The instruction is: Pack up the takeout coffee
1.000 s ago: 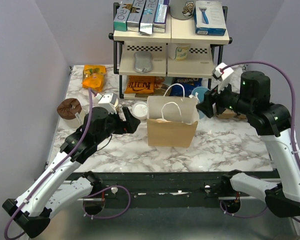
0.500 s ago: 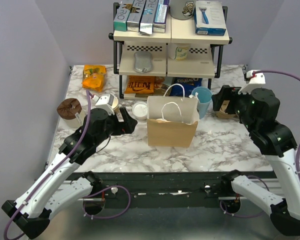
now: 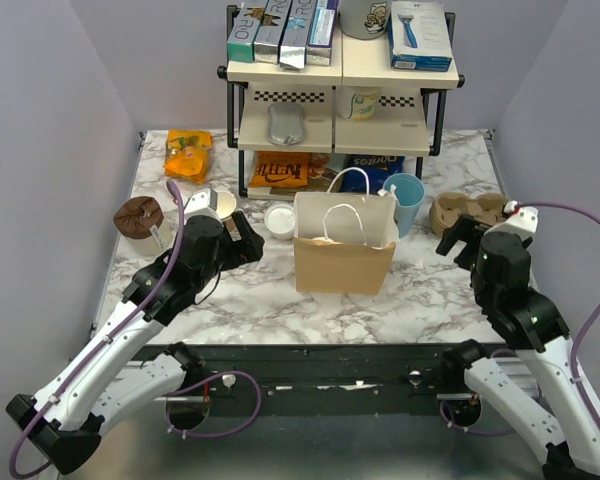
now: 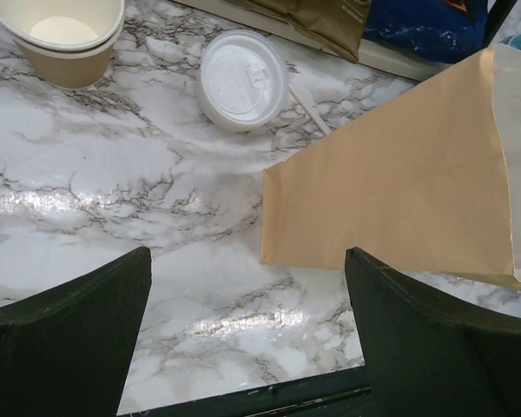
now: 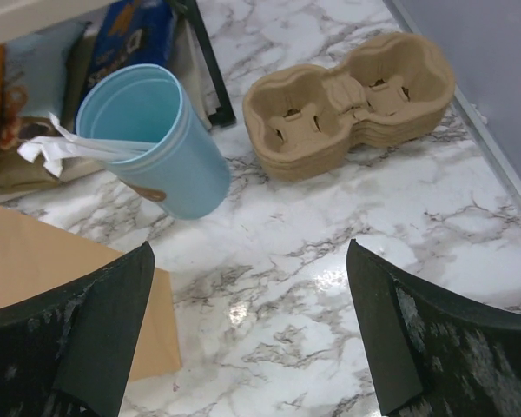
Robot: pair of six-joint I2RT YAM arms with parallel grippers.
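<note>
A low stack of round white lids lies on the marble just left of the brown paper bag [image 3: 345,252]. In the left wrist view I see it from above, with the bag's side [image 4: 399,174] to the right. My left gripper [image 3: 245,240] is open and empty, a little to the left of and nearer than the lids, with bare marble between its jaws [image 4: 247,256]. My right gripper [image 3: 458,236] is open and empty at the right, over marble [image 5: 250,252] near the bag's right end.
A lidless tan cup [image 3: 220,203] [image 4: 65,35] stands left of the lids. A light-blue cup [image 3: 406,201] [image 5: 148,139] stands behind the bag's right corner, a cardboard cup carrier [image 3: 470,210] [image 5: 352,100] further right. A shelf rack [image 3: 335,90] is behind, a brown round thing [image 3: 138,215] at left.
My right arm has swung away from the bag and blue cup, to the right and down toward the near edge. My left gripper has drawn back slightly to the left.
</note>
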